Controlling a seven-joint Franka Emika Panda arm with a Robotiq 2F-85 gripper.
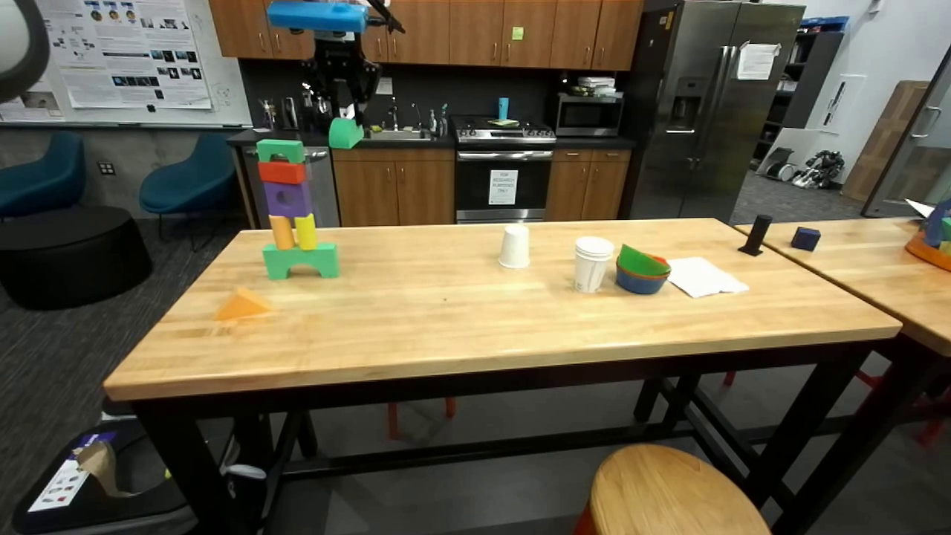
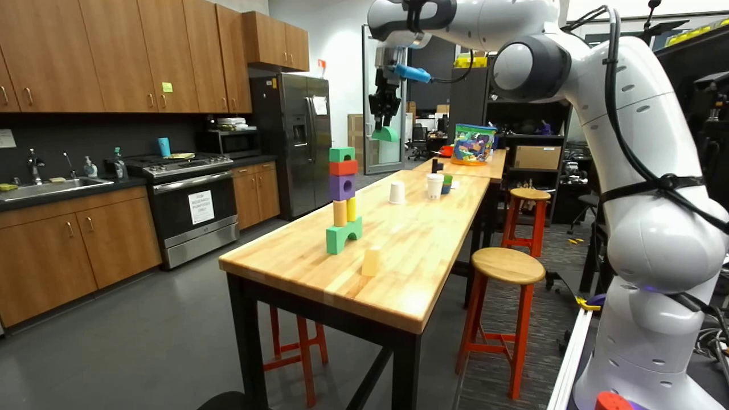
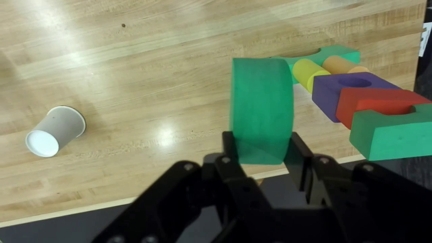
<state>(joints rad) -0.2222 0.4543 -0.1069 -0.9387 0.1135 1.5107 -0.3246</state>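
Observation:
My gripper (image 3: pixel 260 143) is shut on a green half-round block (image 3: pixel 263 108), one finger against each flat side. In both exterior views this block (image 1: pixel 345 134) hangs in the air above the table, higher than the block tower and a little to one side of it. At the tower's foot is a green arch (image 1: pixel 301 261). On it stand an orange cylinder (image 1: pixel 281 232) and a yellow cylinder (image 1: pixel 305 232). Above them lie a purple block (image 1: pixel 288 200) with a round hole, a red block (image 1: pixel 282 172) and a small green arch (image 2: pixel 342 153) on top.
An orange triangular block (image 1: pixel 243 305) rests near the tower. Farther along the wooden table (image 1: pixel 416 327) are an upside-down white cup (image 3: pixel 55 131), stacked paper cups (image 1: pixel 592 267), nested bowls (image 1: pixel 640 276), a napkin (image 1: pixel 704 276) and a black stand (image 1: pixel 756 235). Stools (image 2: pixel 507 266) stand alongside.

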